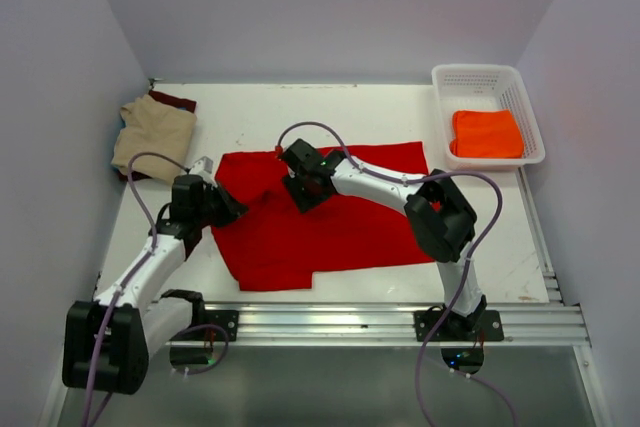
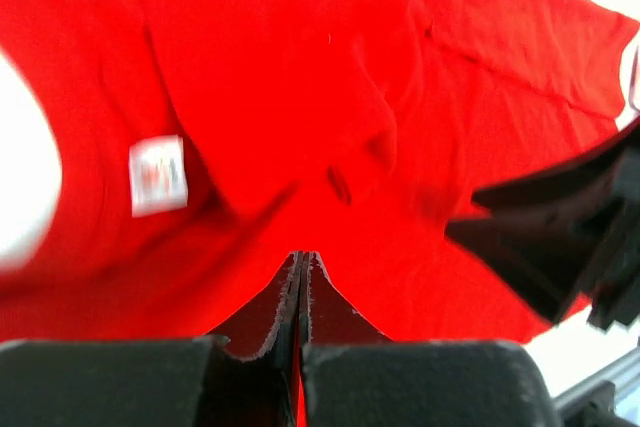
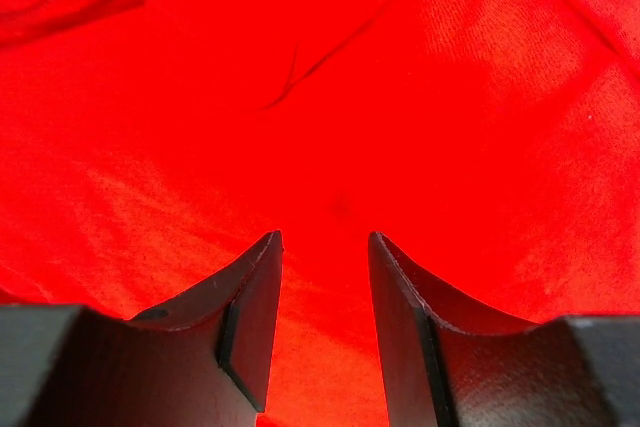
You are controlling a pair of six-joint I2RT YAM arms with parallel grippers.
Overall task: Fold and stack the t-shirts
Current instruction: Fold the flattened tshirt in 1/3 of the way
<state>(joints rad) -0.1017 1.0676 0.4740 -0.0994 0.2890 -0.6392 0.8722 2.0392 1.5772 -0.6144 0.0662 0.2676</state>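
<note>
One tan tee [image 1: 153, 133] atop maroon tee [image 1: 179, 101], orange tee [image 1: 487, 133] (in basket [image 1: 478, 73])

white arms [image 1: 150, 272], black joints [image 1: 440, 222], looping purple cables [image 1: 482, 222].

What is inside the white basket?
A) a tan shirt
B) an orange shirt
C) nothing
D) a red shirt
B: a folded orange t-shirt lies in the white basket at the table's far right corner.

White table [image 1: 380, 107]: red tee [image 1: 340, 232], tan tee [image 1: 152, 132], basket [image 1: 480, 72]
</note>
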